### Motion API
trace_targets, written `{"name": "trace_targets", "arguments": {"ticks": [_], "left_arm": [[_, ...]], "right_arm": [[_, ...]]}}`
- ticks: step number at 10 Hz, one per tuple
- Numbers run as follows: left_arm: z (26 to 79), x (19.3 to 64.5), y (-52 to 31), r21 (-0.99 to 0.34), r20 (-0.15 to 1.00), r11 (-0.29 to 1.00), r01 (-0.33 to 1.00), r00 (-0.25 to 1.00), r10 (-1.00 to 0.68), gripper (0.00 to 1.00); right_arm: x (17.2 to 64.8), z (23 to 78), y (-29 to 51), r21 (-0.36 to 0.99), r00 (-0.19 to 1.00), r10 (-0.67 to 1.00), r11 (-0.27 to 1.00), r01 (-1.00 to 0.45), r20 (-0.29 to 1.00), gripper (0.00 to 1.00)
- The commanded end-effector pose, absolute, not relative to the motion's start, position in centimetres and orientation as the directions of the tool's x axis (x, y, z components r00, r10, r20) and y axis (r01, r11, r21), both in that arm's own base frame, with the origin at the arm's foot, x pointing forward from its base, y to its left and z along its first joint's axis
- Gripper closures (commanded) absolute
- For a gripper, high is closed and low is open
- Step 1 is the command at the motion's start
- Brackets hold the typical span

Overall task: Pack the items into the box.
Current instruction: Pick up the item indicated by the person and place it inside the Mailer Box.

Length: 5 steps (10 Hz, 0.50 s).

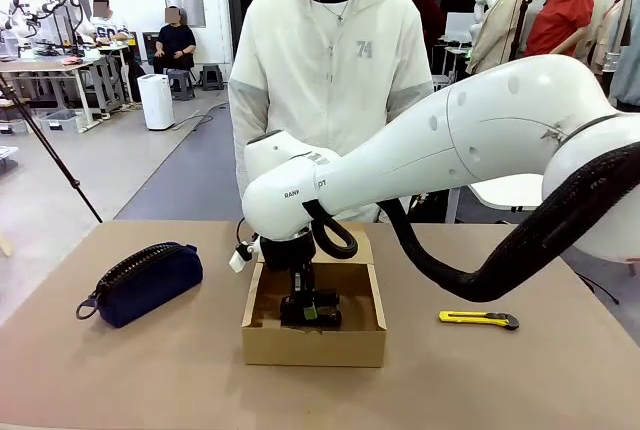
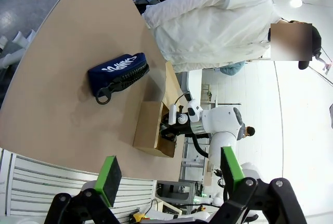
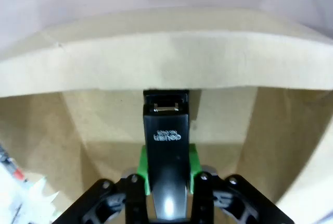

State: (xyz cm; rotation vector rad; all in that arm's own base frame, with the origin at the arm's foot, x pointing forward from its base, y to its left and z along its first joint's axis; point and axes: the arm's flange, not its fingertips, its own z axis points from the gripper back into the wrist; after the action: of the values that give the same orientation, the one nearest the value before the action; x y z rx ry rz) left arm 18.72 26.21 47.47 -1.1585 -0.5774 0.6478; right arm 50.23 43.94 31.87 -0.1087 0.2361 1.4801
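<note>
One of three items inside: small black stapler (image 3: 165, 146) pinched across its flanks by right tool (image 3: 166, 169), low in the small brown corrugated cardboard box (image 1: 312, 348), mid surface (image 1: 120, 375). Likely rigid, dense, smooth-shelled; mid-body flank grip sound by the look. Left of box, navy blue zippered fabric pouch (image 1: 148, 283): soft, saggy; grab across the middle, not the loop. Right of box, slim yellow utility knife (image 1: 478, 319): light, flat, probably slippery; pinch across the narrow width. Spread wide and empty: left tool (image 2: 169, 174), well apart from the items.

pouch (image 1: 145, 282) navy | stapler (image 3: 166, 151) black | knife (image 1: 478, 319) yellow, black tip | box (image 1: 313, 346) brown
</note>
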Motion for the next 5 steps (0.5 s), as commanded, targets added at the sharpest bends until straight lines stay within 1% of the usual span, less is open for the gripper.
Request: {"name": "trace_targets", "arguments": {"ticks": [1,3,5], "left_arm": [[47.5,18.7,26.3,-0.955,0.098,0.261,-0.14,0.684,0.723,0.0],[47.5,18.7,26.3,-0.955,0.098,0.261,-0.14,0.684,0.723,0.0],[47.5,18.7,26.3,-0.955,0.098,0.261,-0.14,0.684,0.723,0.0]], "right_arm": [[49.9,32.6,43.5,0.108,0.038,0.977,0.062,-0.992,-0.21,0.0],[49.6,33.1,43.2,0.098,0.039,0.981,0.058,-0.994,-0.188,0.0],[49.2,35.3,42.1,0.043,0.075,0.985,0.083,-0.996,-0.152,0.0]]}}
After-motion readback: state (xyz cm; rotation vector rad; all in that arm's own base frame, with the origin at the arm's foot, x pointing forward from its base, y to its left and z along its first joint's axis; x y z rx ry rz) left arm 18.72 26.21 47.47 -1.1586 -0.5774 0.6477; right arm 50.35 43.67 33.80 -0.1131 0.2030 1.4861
